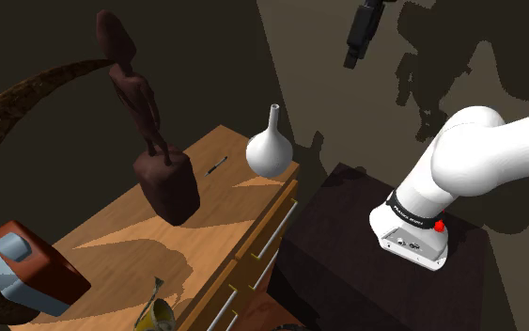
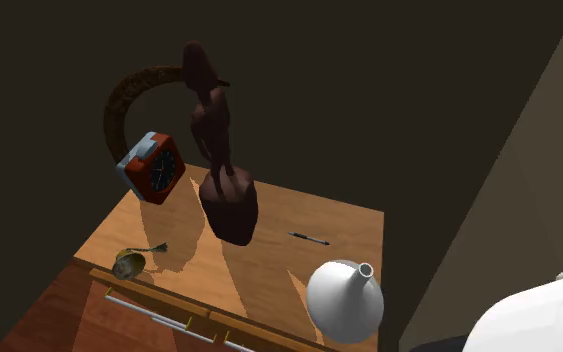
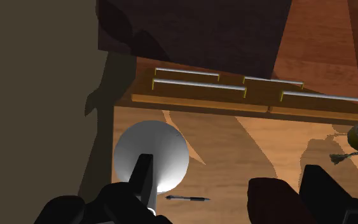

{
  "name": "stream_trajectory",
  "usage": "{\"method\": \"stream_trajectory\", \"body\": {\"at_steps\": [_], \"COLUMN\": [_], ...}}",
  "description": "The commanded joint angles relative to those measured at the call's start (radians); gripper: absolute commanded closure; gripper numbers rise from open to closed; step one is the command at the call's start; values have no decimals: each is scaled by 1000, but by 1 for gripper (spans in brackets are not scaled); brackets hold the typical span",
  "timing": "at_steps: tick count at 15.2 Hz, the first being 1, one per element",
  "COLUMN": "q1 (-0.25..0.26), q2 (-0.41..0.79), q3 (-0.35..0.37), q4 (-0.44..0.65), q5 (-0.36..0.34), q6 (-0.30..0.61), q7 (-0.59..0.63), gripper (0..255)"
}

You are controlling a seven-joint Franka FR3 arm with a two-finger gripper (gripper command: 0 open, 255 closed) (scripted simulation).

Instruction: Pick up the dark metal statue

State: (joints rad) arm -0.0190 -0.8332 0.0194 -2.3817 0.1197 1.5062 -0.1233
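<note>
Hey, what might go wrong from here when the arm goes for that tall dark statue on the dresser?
1. The tall dark reddish-brown figure statue is slender above a small blocky base; a sideways nudge from the open black tool would probably topple it.
2. The white round narrow-necked vase stands near the wooden dresser corner, between the dark box stand and the statue; the white arm, on its way down, could knock it off.

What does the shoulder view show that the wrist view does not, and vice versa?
Shoulder, not wrist: the white arm, a red-and-grey clock. Wrist, not shoulder: the black gripper's fingers standing apart. Both: the dark brown figure statue, white round-bodied vase, thin pen, wooden dresser, the arm's dark stand.
</note>
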Motion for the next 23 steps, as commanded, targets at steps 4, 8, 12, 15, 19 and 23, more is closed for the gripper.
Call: {"method": "stream_trajectory", "body": {"at_steps": [4,8,12,15,19,23], "q1": [13,27,25,4,-69,-218], "q2": [-28,-30,9,63,156,254], "q3": [85,209,345,456,625,834], "q4": [-71,-141,-180,-188,-167,-111], "q5": [34,70,88,81,32,-75], "q6": [127,303,486,622,792,933], "q7": [76,180,292,386,532,710], "gripper": [0,0,0,0,0,0]}}
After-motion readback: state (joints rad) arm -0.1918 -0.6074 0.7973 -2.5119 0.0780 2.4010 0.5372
